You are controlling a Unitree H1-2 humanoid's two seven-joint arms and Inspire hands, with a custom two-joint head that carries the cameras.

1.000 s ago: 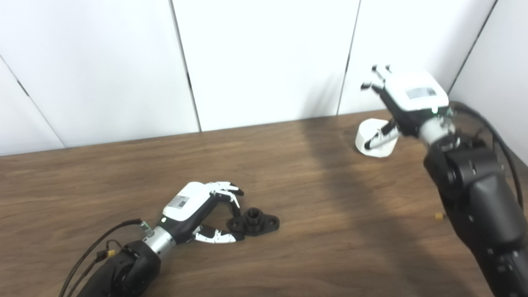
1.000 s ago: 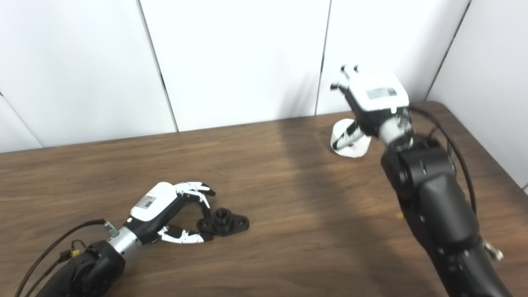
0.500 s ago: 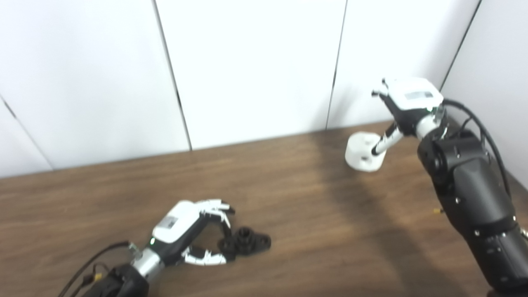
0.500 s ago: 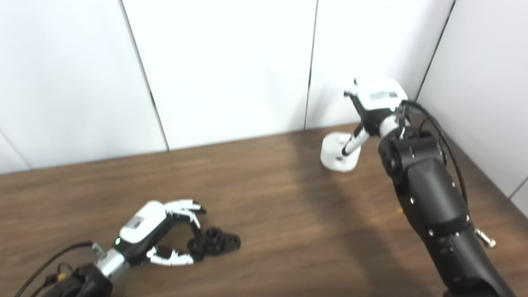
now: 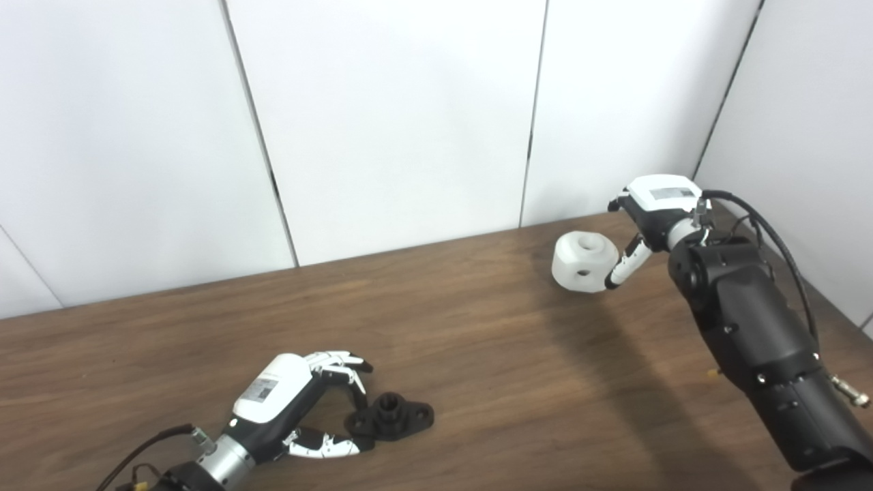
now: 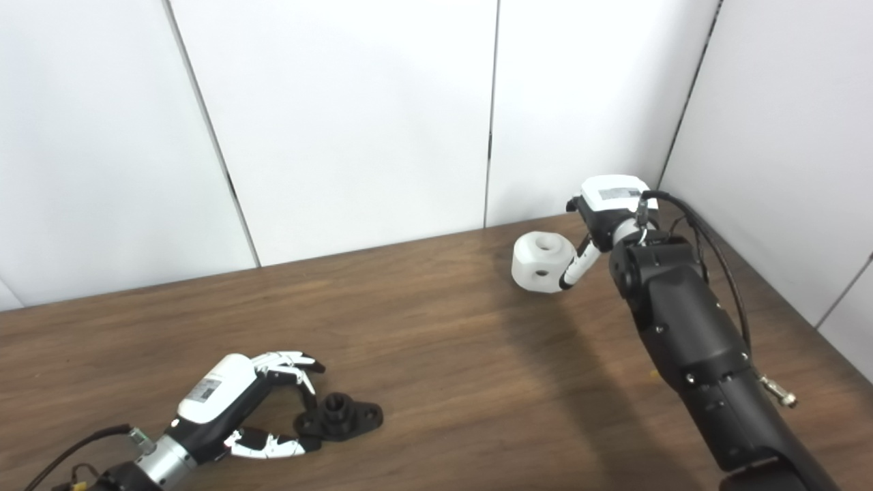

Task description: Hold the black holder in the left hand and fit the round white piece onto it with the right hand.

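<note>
The black holder (image 5: pixel 395 417) lies flat on the wooden table (image 5: pixel 477 354) near the front left, its short collar pointing up. My left hand (image 5: pixel 293 402) curls over its left end, fingertips (image 5: pixel 354 389) above and thumb (image 5: pixel 327 447) below, pinching that flange. At the back right, the round white piece (image 5: pixel 583 262) rests upright on the table, and its top hole and a side hole show. My right hand (image 5: pixel 655 211) is still open at its right side, with the thumb (image 5: pixel 620 262) pressed against it. The other fingers are above and to the right of the piece.
White wall panels (image 5: pixel 395 116) stand right behind the table's back edge and along its right side. A tiny yellow bit (image 5: pixel 711 373) lies on the table beside my right forearm (image 5: pixel 757 341). Bare wood spans the space between the two hands.
The camera has tilted, shifting the whole picture. My right hand has come down beside the white piece, still open. My left hand stays at the holder.
</note>
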